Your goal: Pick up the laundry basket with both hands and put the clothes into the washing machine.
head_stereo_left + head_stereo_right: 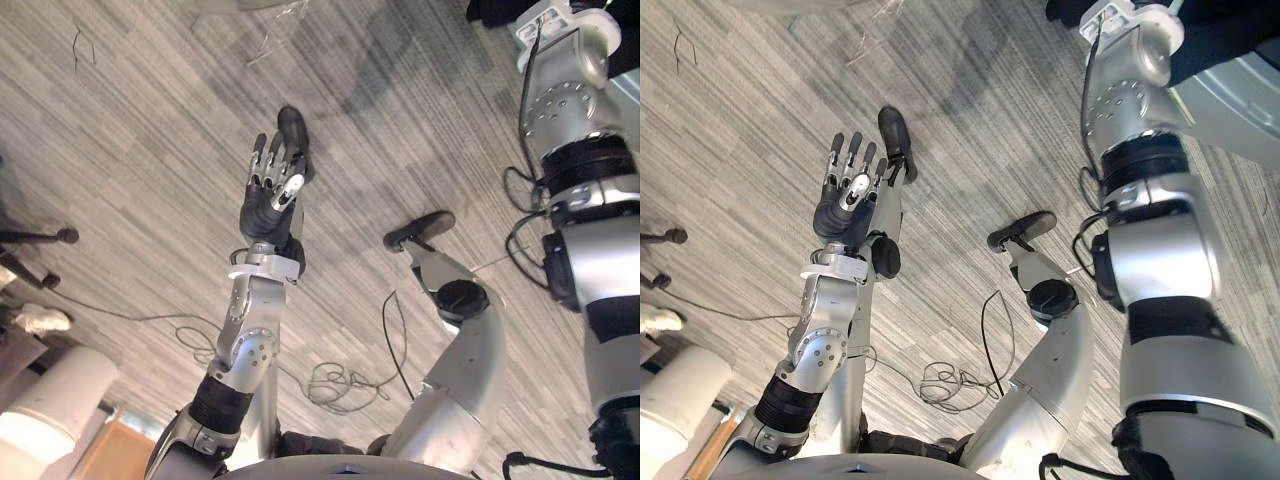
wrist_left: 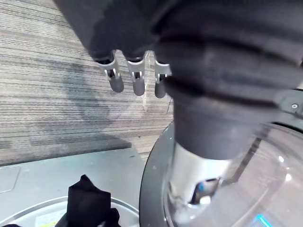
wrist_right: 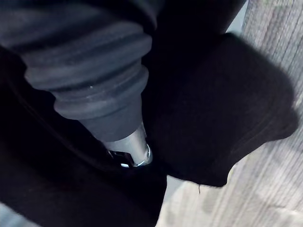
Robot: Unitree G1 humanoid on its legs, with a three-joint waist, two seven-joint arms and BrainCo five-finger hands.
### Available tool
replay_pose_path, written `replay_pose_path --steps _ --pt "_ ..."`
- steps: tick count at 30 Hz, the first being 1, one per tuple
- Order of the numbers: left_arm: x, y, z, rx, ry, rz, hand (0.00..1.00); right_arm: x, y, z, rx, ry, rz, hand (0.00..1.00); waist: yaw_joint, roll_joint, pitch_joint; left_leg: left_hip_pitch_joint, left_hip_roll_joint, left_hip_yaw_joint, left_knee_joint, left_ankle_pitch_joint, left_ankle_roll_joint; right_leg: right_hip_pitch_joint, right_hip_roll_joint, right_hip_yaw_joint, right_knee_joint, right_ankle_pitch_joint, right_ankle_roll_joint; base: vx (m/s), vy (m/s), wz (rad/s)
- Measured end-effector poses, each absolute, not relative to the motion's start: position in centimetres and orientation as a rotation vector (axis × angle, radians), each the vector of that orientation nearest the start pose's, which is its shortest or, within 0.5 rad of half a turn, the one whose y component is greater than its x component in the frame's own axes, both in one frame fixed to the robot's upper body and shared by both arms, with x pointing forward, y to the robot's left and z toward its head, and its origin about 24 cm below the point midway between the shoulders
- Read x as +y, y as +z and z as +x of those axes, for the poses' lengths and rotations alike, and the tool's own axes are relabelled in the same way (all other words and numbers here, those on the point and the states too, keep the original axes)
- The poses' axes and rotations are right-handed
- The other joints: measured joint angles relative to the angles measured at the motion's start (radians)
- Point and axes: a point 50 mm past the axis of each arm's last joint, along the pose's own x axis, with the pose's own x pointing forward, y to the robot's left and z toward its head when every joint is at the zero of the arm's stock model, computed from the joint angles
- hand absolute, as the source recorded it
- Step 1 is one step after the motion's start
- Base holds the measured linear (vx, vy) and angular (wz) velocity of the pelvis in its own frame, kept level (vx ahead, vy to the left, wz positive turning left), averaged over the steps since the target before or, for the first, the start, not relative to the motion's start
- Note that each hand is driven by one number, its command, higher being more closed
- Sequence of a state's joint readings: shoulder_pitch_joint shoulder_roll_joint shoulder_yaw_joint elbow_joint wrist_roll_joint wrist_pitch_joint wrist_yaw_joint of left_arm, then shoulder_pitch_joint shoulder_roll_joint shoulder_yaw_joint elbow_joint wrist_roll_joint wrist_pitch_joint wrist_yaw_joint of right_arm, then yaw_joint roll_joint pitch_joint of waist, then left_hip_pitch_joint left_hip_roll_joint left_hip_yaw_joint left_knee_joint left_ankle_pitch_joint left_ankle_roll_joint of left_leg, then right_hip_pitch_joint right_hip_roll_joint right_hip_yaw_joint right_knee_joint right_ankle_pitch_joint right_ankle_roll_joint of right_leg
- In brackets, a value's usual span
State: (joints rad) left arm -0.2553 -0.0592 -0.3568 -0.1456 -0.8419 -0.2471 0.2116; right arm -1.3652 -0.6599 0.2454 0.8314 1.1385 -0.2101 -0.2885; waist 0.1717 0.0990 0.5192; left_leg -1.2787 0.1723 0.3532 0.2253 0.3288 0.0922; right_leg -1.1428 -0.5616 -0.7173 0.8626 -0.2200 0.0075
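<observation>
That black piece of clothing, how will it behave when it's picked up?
Probably floppy: the black clothing lies in soft, rounded folds. Likely light, since its edge looks thin. Its drooping corner may trail or snag.

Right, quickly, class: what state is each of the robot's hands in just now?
Left hand: open, held out straight, holding nothing.
Right hand: cannot be told; it is in among dark cloth.

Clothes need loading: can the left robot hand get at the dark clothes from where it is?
Probably not: the left robot hand hangs open over the floor, well apart from the dark clothes.
</observation>
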Motion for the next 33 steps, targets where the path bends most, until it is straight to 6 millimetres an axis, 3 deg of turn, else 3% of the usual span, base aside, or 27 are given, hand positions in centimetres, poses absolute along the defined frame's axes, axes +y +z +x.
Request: replay_pose_path --steps 4,6,9,13,14,18,21,24,26,28,31,33 --pt "5.6 13.2 27.4 -0.248 -0.255 -0.94 0.0 -26.8 39.5 33.4 -0.993 -0.252 0.804 1.0 -0.037 0.0 0.0 0.08 0.018 0.031 -0.002 -0.027 -0.008 0.058 0.03 0.029 -0.056 0.031 0.017 -0.06 0.028 -0.34" --pt "5.2 12.7 27.3 -0.224 -0.262 -0.928 0.0 -28.6 40.0 31.1 -1.116 -0.308 0.864 1.0 -0.046 -0.012 -0.014 0.113 0.023 0.055 -0.011 -0.043 -0.011 0.07 0.044 0.051 -0.092 0.045 0.018 -0.07 0.036 -0.42" --pt "4.7 12.4 27.0 -0.208 -0.287 -0.923 0.0 -28.3 38.4 31.1 -1.069 -0.386 0.749 1.0 -0.04 -0.023 -0.033 0.166 0.033 0.101 -0.037 -0.055 -0.02 0.111 0.063 0.041 -0.18 0.1 0.033 -0.04 0.037 -0.46" --pt "4.5 11.9 27.1 -0.196 -0.28 -0.923 0.0 -29.5 38.6 29.8 -1.092 -0.482 0.824 1.0 -0.029 -0.023 -0.033 0.171 0.032 0.108 -0.029 -0.056 -0.003 0.144 0.063 0.014 -0.212 0.136 0.029 -0.02 0.02 0.04" --pt "4.6 11.4 27.2 -0.176 -0.269 -0.914 0.0 -29.9 38.7 29.3 -1.104 -0.517 0.864 0.0 -0.022 -0.023 -0.033 0.17 0.031 0.105 -0.018 -0.064 0.008 0.154 0.063 0.01 -0.216 0.136 0.03 -0.01 -0.003 0.09" --pt "4.6 10.6 27.2 -0.15 -0.251 -0.907 0.0 -30.2 38.7 29.2 -1.108 -0.647 0.805 0.0 -0.019 -0.023 -0.033 0.163 0.028 0.102 0.0 -0.075 0.021 0.161 0.06 0.007 -0.225 0.133 0.038 -0.03 -0.007 0.05" --pt "4.9 10.4 26.9 -0.156 -0.26 -0.902 0.0 -30.9 38.6 31.9 -0.993 -0.646 0.558 0.0 -0.035 -0.023 -0.032 0.157 0.029 0.105 0.0 -0.084 0.017 0.14 0.061 0.023 -0.218 0.132 0.039 -0.09 -0.014 -0.09" --pt "5.9 10.0 26.4 -0.163 -0.285 -0.867 0.0 -29.9 37.7 35.5 -0.741 -0.506 0.214 0.0 -0.065 -0.022 -0.032 0.141 0.035 0.107 -0.003 -0.088 0.009 0.115 0.066 0.03 -0.213 0.129 0.032 -0.08 -0.007 -0.11" --pt "6.1 9.5 25.9 -0.139 -0.363 -0.849 0.0 -27.9 35.2 38.3 -0.526 -0.422 -0.192 0.0 -0.064 -0.022 -0.032 0.141 0.037 0.112 -0.013 -0.084 0.004 0.099 0.073 0.046 -0.212 0.126 0.027 -0.09 -0.015 -0.09" --pt "6.5 9.4 25.2 -0.136 -0.408 -0.879 0.0 -26.7 35.6 39.0 -0.459 -0.389 -0.422 0.0 -0.059 -0.021 -0.033 0.14 0.033 0.115 -0.04 -0.07 -0.014 0.084 0.074 0.047 -0.212 0.125 0.018 -0.07 -0.012 -0.03" --pt "7.1 8.4 24.3 -0.103 -0.447 -0.9 0.0 -26.4 36.2 39.3 -0.413 -0.37 -0.513 0.0 -0.033 -0.018 -0.036 0.137 0.024 0.118 -0.076 -0.051 -0.036 0.054 0.071 0.059 -0.198 0.119 0.016 -0.09 -0.02 0.07" --pt "7.8 7.1 23.6 -0.051 -0.462 -0.889 0.0 -26.6 37.8 38.9 -0.419 -0.362 -0.525 0.0 -0.025 -0.014 -0.045 0.121 0.012 0.13 -0.096 -0.037 -0.052 0.005 0.058 0.077 -0.17 0.11 0.013 -0.09 -0.026 0.08"
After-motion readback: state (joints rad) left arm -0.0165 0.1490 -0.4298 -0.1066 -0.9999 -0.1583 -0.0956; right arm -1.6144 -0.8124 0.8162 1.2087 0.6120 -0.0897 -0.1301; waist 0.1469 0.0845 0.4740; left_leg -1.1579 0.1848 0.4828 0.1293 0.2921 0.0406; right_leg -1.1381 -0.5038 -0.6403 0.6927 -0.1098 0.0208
